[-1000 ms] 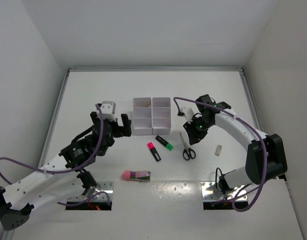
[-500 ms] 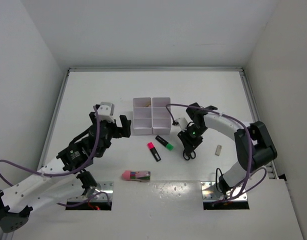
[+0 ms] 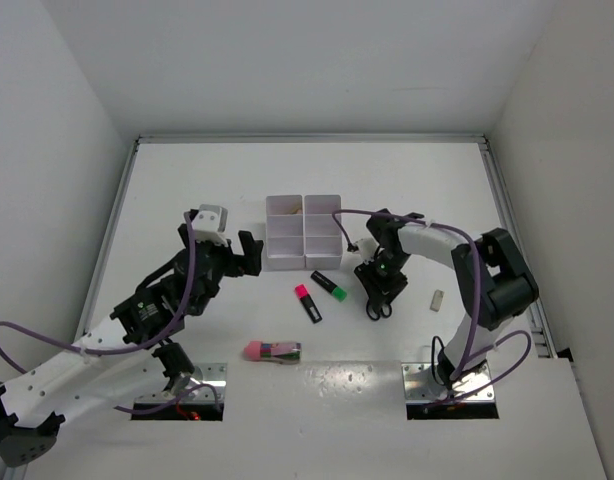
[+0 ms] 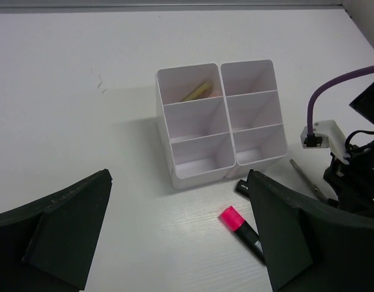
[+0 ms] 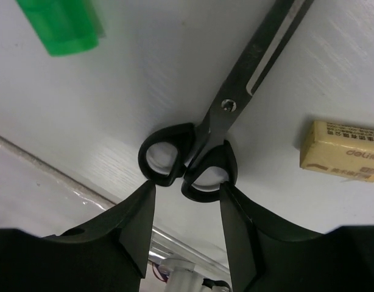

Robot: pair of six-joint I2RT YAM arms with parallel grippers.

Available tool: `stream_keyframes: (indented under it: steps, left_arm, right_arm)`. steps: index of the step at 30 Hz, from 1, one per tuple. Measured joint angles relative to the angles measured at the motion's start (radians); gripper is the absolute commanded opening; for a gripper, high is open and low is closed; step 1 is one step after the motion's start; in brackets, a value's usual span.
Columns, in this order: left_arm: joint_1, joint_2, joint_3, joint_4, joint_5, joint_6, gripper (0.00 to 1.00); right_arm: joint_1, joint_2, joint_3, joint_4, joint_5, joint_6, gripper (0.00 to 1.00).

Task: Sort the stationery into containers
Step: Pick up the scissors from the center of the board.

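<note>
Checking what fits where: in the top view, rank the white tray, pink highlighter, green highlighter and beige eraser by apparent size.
Largest: white tray.
Next: pink highlighter and green highlighter, about alike.
Smallest: beige eraser.

My left arm [image 3: 137, 315] stretches forward and inward from its base, with the left gripper [image 3: 230, 258] held level and its jaws spread wide. My right arm [image 3: 442, 240] arcs inward, then folds down at the wrist. The right gripper [image 5: 187, 191] points steeply downward, its fingers [image 5: 135, 231] parted only narrowly.
</note>
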Motion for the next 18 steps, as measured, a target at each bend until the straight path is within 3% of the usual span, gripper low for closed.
stream_keyframes:
  steps: [8, 15, 18]
  left_arm:
    - [0.000, -0.009, 0.000, 0.000, 0.005, 0.000, 0.99]
    - [0.000, -0.013, -0.002, 0.000, 0.008, 0.000, 0.99]
    - [0.000, -0.018, -0.009, 0.000, 0.008, 0.000, 0.99]
  right_arm:
    - [0.000, 0.031, 0.003, 0.015, 0.034, 0.055, 0.47]
    - [0.000, 0.079, 0.027, 0.005, 0.067, 0.087, 0.32]
    - [0.000, 0.088, 0.035, -0.002, 0.083, 0.099, 0.30]
